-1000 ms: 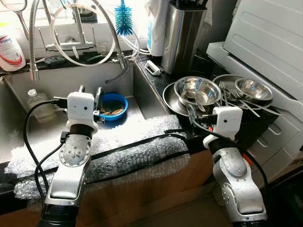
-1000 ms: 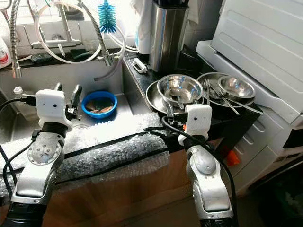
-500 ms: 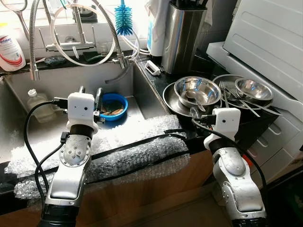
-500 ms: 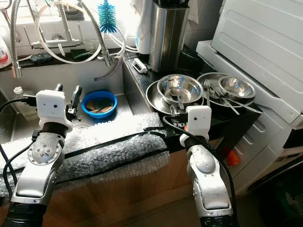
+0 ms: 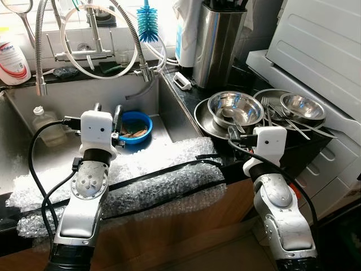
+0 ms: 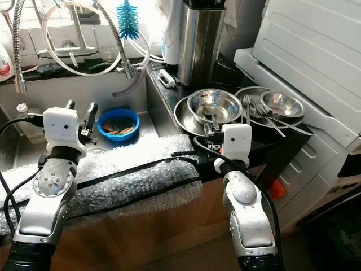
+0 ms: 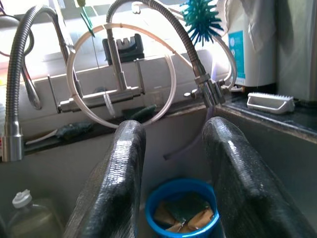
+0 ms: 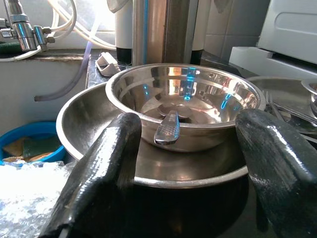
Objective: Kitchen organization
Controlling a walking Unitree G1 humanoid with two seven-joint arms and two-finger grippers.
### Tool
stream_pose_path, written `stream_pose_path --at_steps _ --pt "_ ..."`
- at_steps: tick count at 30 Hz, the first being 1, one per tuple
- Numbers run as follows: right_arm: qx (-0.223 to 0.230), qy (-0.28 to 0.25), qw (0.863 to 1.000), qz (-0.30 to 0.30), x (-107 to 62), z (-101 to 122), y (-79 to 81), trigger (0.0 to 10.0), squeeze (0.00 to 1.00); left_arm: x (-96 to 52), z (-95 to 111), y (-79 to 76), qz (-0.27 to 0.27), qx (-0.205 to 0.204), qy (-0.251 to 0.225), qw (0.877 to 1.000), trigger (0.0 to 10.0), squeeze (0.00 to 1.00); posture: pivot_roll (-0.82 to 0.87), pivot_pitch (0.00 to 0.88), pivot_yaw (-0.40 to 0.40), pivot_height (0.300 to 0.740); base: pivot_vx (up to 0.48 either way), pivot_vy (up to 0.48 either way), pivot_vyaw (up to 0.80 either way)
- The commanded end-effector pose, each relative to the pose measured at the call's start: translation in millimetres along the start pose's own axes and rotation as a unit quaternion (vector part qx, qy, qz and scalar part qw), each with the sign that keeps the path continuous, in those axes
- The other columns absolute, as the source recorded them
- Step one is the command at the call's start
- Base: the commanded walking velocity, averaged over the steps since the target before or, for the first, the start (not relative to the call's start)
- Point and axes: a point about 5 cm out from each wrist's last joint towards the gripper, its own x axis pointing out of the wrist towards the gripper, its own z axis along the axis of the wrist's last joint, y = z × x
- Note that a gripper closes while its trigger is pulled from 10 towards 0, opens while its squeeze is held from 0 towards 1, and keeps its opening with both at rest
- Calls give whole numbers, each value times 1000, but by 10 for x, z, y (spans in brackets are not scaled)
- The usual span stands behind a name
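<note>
Steel bowl [image 8: 184, 101] sits nested in a bigger bowl [image 8: 89, 124] on the counter [image 5: 186, 93], spoon [image 8: 167, 127] inside; right claw [image 8: 188, 163] wide open before it. Pinching the rim may tip spoon out; left claw [image 7: 173, 163] open over sink [image 5: 34, 101]

Daylight enters from the far side, behind the faucet [image 5: 93, 34]; background there is blown out to white. Strong glare on the bubble wrap [image 5: 141, 169] at the near sink edge. Specular highlights and blue reflections inside the steel bowl [image 8: 183, 101]. Sink basin [image 5: 34, 101] in moderate shade. Head views sharp, no motion blur. Wrist views: fingers [image 8: 99, 183] close and soft; mild edge distortion.
</note>
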Motion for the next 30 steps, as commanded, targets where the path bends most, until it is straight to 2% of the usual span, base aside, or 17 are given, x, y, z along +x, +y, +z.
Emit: stream_pose_path --at_steps 1,2,3,4,30 --pt "1 10 1000 -4 20 -22 -23 6510 0 -9 1 -18 -6 8 0 1000 10000 0 -87 0 -70 740 0 0 0" --pt "1 10 1000 -3 20 -23 -22 4275 0 -8 1 -18 -6 8 0 1000 10000 0 -87 0 -70 740 0 0 0" --pt "1 10 1000 -3 20 -23 -22 4275 0 -8 1 -18 -6 8 0 1000 10000 0 -87 0 -70 740 0 0 0" --pt "2 11 1000 -4 20 -25 -22 0 0 -8 -1 -20 -6 8 0 1000 10000 0 -88 0 -70 740 0 0 0" --pt "2 14 1000 -4 17 -31 -22 0 0 -2 -21 -62 -15 11 6 1000 10000 0 -92 0 -73 740 0 0 0"
